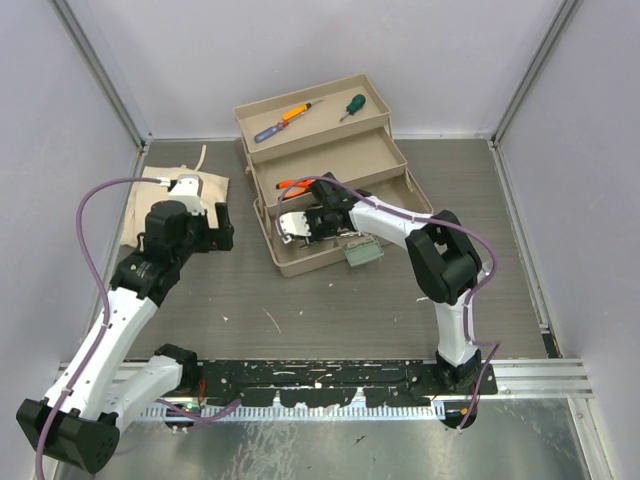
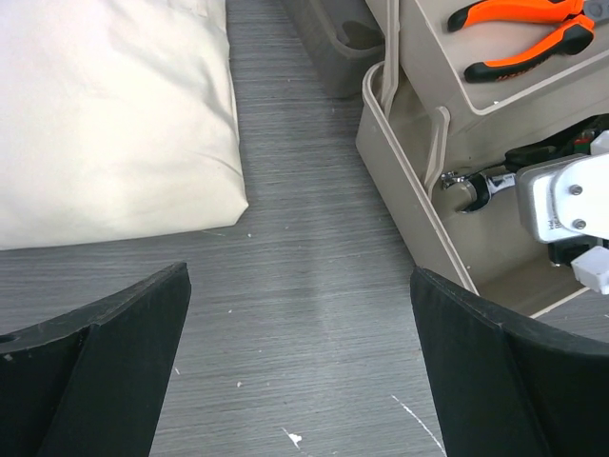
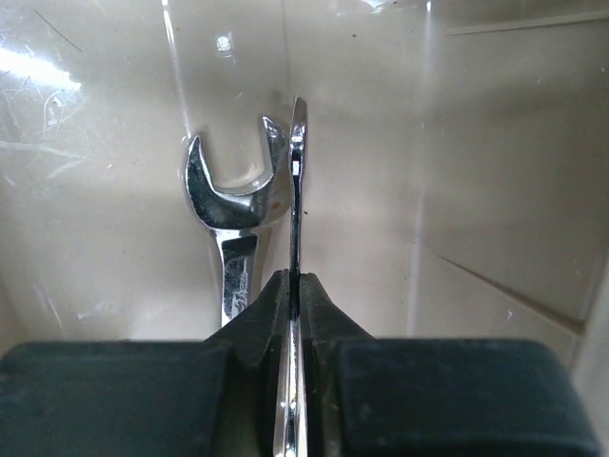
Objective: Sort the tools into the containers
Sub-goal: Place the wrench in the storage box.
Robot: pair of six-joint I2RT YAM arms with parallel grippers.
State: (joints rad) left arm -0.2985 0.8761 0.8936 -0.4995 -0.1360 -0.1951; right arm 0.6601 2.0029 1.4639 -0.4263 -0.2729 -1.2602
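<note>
Nearest to us, the left arm hangs well above the dark counter (image 1: pixel 330 310), its left gripper (image 2: pixel 300 362) empty, the black fingers (image 2: pixel 105 352) spread wide. Just beside it lies a cream cloth (image 2: pixel 105 105); a small pale thing on top of it is too small for us to make out.

Further in, the right arm reaches into the lowest tray (image 1: pixel 300 262) of the tan toolbox. The right gripper (image 3: pixel 293 286) has its fingers pressed on a silver wrench (image 3: pixel 297 171), pinching it on edge, head pointing down toward the tray floor. A second wrench (image 3: pixel 228 205) lies flat on that floor, just beside the held one.

Beyond that, the middle tray holds orange-handled pliers (image 1: pixel 297 184). The top tray, farthest back, holds a green-handled screwdriver (image 1: pixel 352 105) and blue and orange handles (image 1: pixel 285 120) lying in line; we cannot tell whether those are one tool or two.

We judge the sorting nearly finished: only one loose wrench shows on the counter, partly hidden by the right arm. What remains is to let the held wrench go in the lowest tray and put away the one on the counter.
</note>
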